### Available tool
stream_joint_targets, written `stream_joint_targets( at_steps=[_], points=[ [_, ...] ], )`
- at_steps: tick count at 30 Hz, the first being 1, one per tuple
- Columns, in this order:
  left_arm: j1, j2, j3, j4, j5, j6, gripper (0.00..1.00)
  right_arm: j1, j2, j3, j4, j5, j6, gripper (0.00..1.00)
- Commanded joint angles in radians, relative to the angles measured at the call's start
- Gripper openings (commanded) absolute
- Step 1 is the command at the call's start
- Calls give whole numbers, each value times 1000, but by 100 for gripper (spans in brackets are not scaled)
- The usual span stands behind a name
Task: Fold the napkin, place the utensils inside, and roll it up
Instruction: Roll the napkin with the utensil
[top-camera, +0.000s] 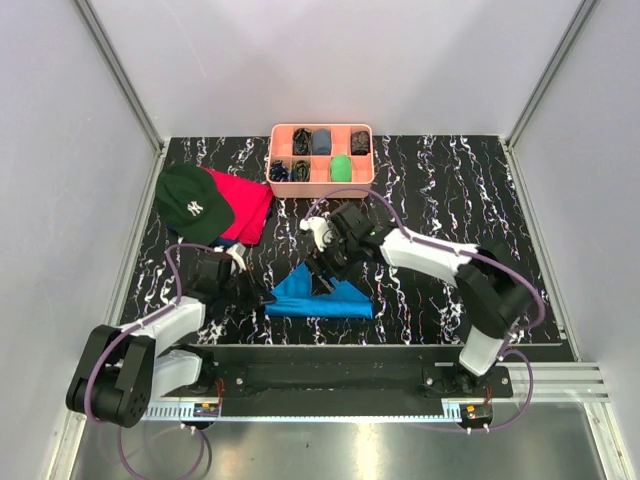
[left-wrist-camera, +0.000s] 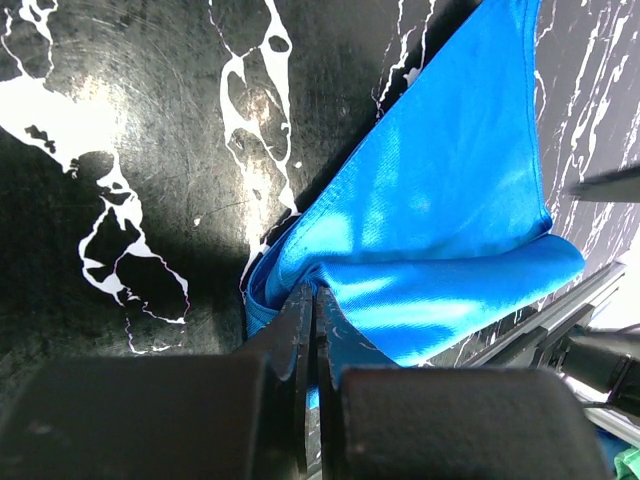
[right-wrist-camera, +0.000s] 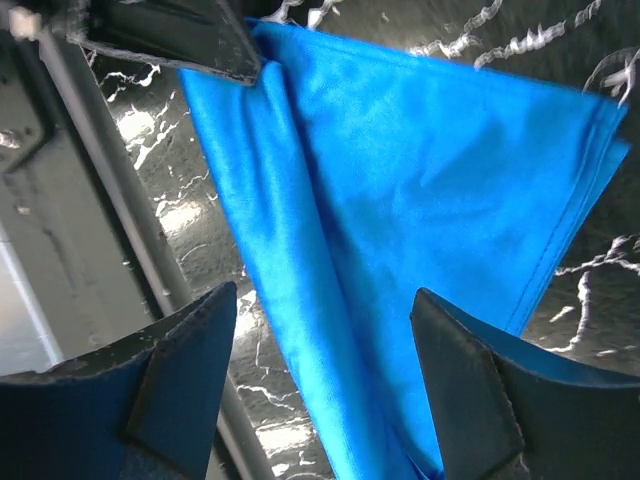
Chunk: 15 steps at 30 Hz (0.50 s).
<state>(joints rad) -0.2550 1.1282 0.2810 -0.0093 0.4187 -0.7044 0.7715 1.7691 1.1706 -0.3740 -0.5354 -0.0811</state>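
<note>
Dark green, with a white logo, a cap (top-camera: 193, 203) sits at ten o'clock on the black marbled table (top-camera: 450, 180), overlapping the left edge of a red cloth (top-camera: 250, 205). At seven o'clock the left gripper (top-camera: 262, 297) lies low, its jaws pressed together on the left corner of the napkin (top-camera: 325, 298); its wrist view shows blue cloth (left-wrist-camera: 440, 200) pinched between the black fingers (left-wrist-camera: 290, 330). The napkin, folded into a triangle, lies at six o'clock, near the front edge. A pink tray (top-camera: 322, 128) stands at twelve o'clock, its contents too small to tell. The right gripper (top-camera: 325, 277) hangs over the triangle's top point, jaws spread wide and holding nothing, the cloth (right-wrist-camera: 400, 180) showing between its fingers (right-wrist-camera: 180, 370).
</note>
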Motion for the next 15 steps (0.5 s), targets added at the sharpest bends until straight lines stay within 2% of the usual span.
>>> stream_joint_targets(
  at_steps=[1, 7, 11, 15],
  points=[
    [2, 25, 41, -95, -49, 26, 0, 139, -88, -64, 98, 259, -91, 79],
    [2, 67, 73, -110, -47, 40, 0, 284, -74, -89, 116, 478, -141, 80],
    [3, 87, 83, -112, -41, 48, 0, 327, -54, -92, 138, 558, -177, 80],
    [3, 91, 89, -110, -40, 49, 0, 333, -33, -91, 142, 557, -200, 80]
  ],
)
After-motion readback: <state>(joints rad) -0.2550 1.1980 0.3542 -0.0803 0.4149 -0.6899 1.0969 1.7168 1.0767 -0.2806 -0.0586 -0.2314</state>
